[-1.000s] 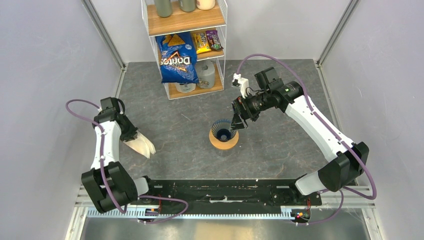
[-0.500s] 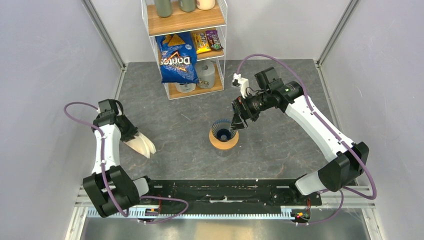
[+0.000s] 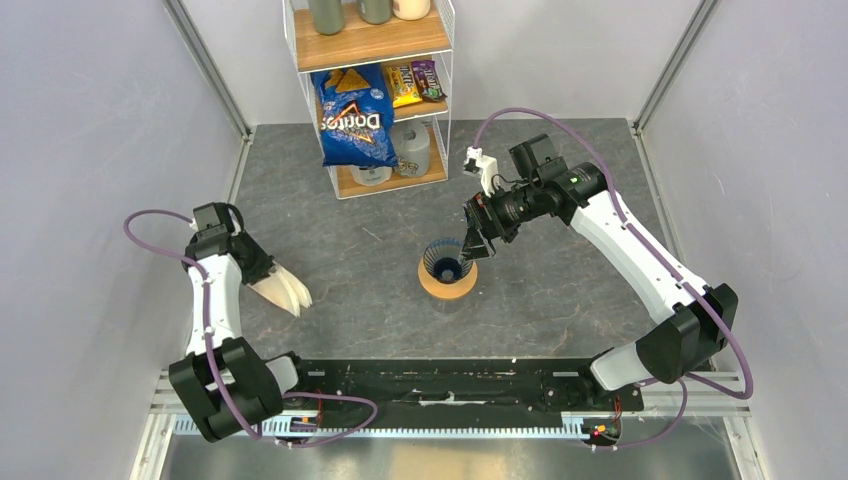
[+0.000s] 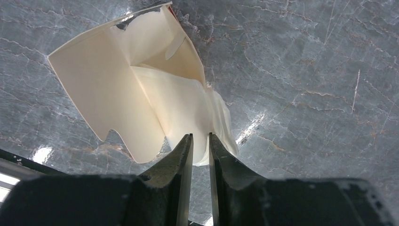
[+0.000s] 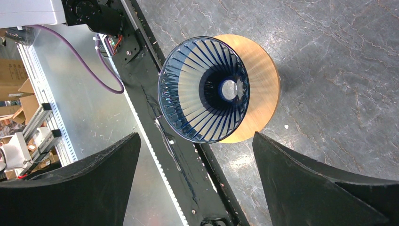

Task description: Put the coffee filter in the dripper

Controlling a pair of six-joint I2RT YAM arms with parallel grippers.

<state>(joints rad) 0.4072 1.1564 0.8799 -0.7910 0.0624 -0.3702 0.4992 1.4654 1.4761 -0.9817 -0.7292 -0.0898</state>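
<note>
Far left of the table (image 3: pixel 560 290): the left fingers (image 4: pixel 188 146) are down at the paper stack, narrowed to a thin slit. The coffee filter (image 4: pixel 219 117), the thin white sheet, lies on the right side of the cream bundle (image 4: pixel 103 89), and its lower tip runs toward that slit. I honestly can't tell if the paper is actually pinched or just sitting behind the tips.

That's worry number one. If the fingers only have a sliver of the edge, the sheet could slide out on the lift. The sheets overlap, so a cream one could also come along, or the fingers could grab the bundle instead of the single sheet. Thin paper like this also creases or tears easily if it drags on the stone.

In the middle of the table, the dripper (image 5: pixel 202 89) is well apart from the filters. It's blue, ribbed and mouth up, sitting on the wooden ring (image 5: pixel 261 89), and I see no paper inside it.

Just right of it, the right fingers (image 3: pixel 473 243) hang spread wide above and beside the dripper's rim, holding nothing. My guess is the risk here is a bump. The dripper looks light, so a nudge could tip it or shove it off the ring. A floppy filter brought in from the left could also catch on the rim and land crooked.
</note>
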